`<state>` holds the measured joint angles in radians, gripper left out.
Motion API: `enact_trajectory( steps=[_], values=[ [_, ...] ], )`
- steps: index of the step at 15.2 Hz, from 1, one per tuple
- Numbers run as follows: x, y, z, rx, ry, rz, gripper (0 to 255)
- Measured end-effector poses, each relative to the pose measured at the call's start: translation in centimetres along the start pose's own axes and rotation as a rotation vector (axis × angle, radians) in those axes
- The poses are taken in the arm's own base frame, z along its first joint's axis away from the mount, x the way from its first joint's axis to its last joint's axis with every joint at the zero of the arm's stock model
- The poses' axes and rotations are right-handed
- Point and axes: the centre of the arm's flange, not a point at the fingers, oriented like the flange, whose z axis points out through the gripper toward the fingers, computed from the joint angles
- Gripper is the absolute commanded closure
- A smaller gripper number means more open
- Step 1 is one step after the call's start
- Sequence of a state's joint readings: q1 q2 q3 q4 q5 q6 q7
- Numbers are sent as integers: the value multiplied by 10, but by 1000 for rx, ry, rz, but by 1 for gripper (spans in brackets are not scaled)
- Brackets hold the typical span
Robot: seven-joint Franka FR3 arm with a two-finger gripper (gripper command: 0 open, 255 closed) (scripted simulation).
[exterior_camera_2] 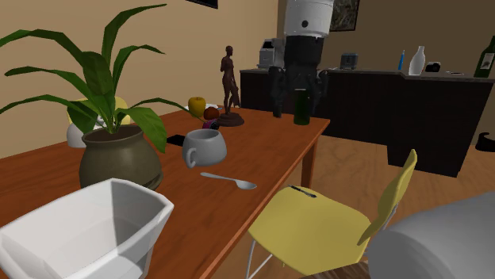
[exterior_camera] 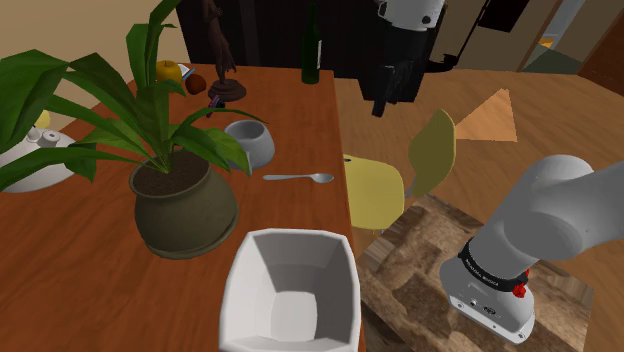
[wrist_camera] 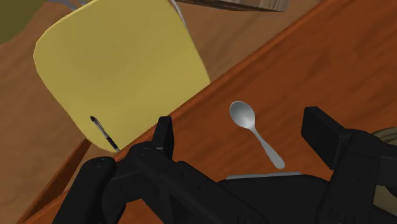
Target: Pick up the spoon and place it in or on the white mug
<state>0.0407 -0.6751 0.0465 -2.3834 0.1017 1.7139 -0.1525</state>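
Spoon (exterior_camera: 300,178) flat near table (exterior_camera: 295,110) edge, apart from mug (exterior_camera: 252,143); jaws wide, empty, well above.

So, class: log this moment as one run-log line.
end effector: open, above spoon | spoon: lying on table, unheld | mug: no spoon in it

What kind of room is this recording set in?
Probably a dining area beside a kitchen: a wooden table, a yellow chair drawn up to it, and a dark counter behind.
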Motion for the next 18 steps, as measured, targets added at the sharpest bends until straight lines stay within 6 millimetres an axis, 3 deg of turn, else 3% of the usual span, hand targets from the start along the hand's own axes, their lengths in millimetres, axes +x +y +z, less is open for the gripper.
enact_trajectory(
  steps=[9, 18],
  values=[
    [64, -23, 85, 43, 75, -164, 0],
    [127, -63, 171, 85, 149, -328, 0]
  ],
)
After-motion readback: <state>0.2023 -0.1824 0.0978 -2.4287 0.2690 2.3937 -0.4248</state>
